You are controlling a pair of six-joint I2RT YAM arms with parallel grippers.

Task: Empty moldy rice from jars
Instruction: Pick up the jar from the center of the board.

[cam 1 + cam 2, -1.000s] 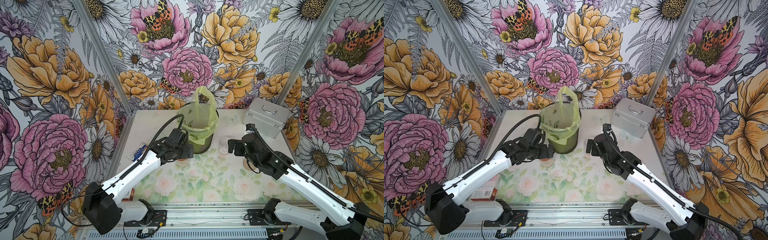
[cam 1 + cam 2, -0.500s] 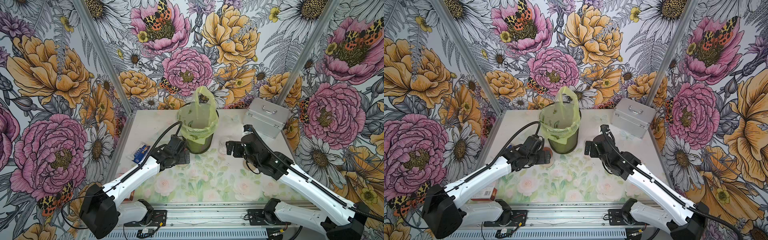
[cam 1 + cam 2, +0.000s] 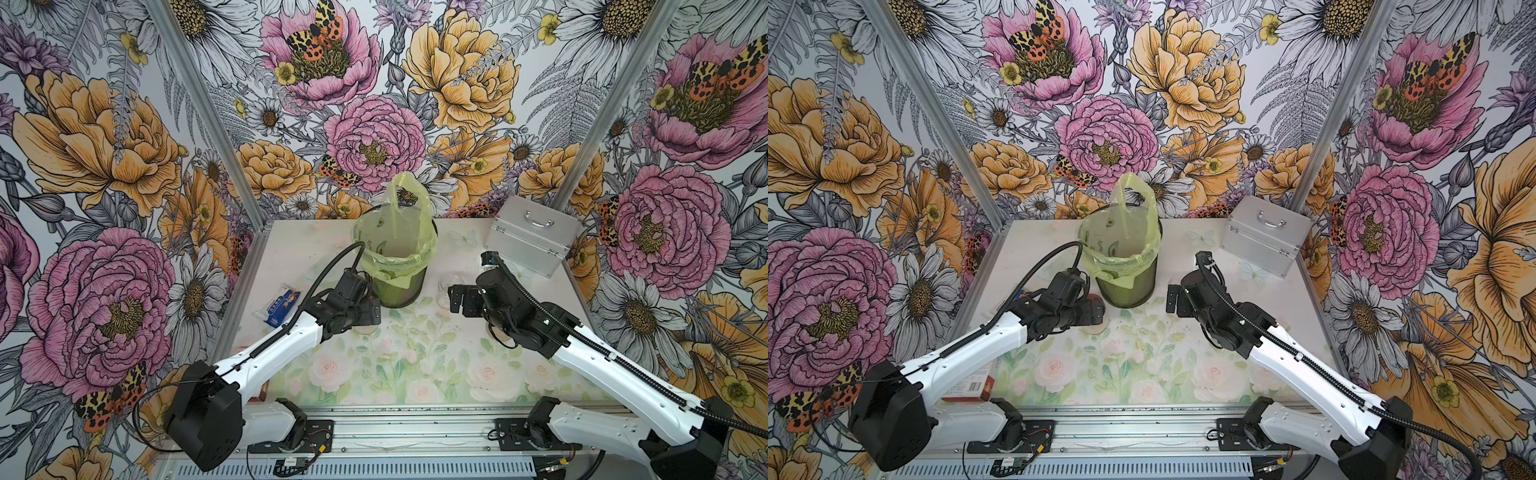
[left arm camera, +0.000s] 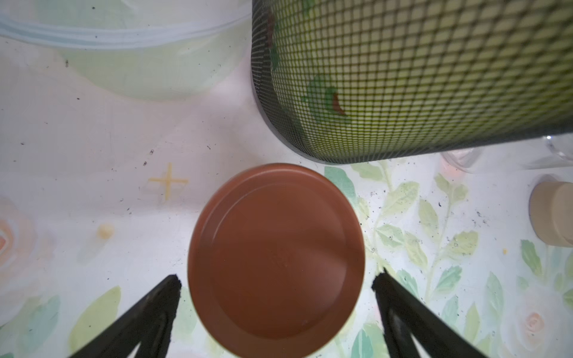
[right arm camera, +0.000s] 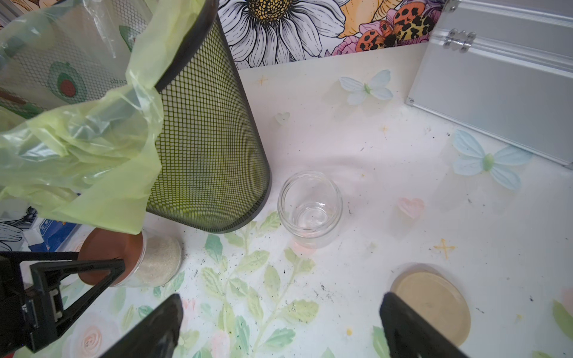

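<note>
Between the jaws of the left gripper (image 4: 277,276), parted and touching nothing: copper lid (image 4: 276,257) of a jar (image 5: 148,260), standing upright beside the mesh bin (image 5: 210,148), holding pale rice (image 5: 164,263). Looks light but hard, slick, breakable; best gripped across the lid's rim. Beyond the right gripper (image 5: 282,299), spread wide and empty: second jar (image 5: 310,207), open, apparently bare inside, tan lid (image 5: 431,305) lying apart.

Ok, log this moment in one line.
left pincer: open, straddling copper-lidded jar | right pincer: open, empty | second jar: lidless, empty | beige lid: on table
</note>
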